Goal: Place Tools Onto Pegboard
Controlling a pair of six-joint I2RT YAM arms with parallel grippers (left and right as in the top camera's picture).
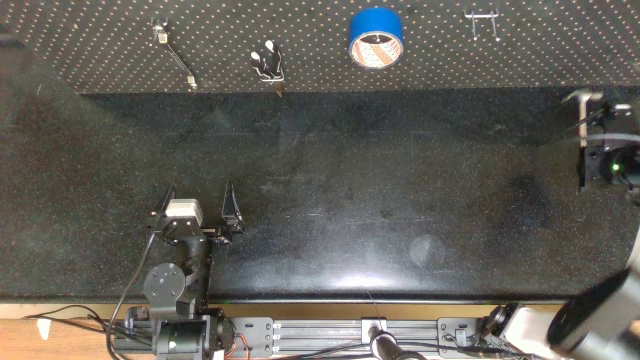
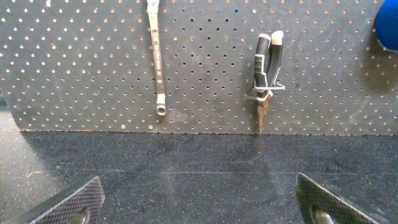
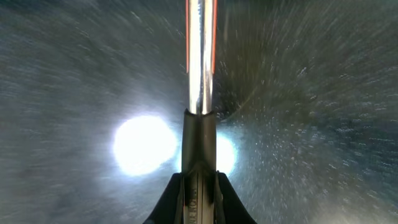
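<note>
— Chrome-shafted tool (image 3: 200, 56): where is it?
— Clamped by its black handle in the right gripper (image 3: 199, 186), over the black tabletop (image 1: 400, 200). Left gripper (image 2: 199, 205) fingers stand apart, empty.
— Risk?
— It may pivot in that narrow pinch and miss the pegboard (image 1: 100, 50) hook (image 1: 483, 22).

A: Hanging on the one pegboard (image 1: 100, 50)?
B: One wrench (image 2: 157, 56), one pair of pliers (image 2: 267, 68), one blue tape roll (image 1: 376, 38), one wire hook (image 1: 483, 22).
A: Elsewhere?
B: One chrome-shafted tool (image 3: 199, 56). Two pincers: left pincer (image 1: 200, 205), right pincer (image 3: 199, 199). One tabletop (image 1: 400, 200).
</note>
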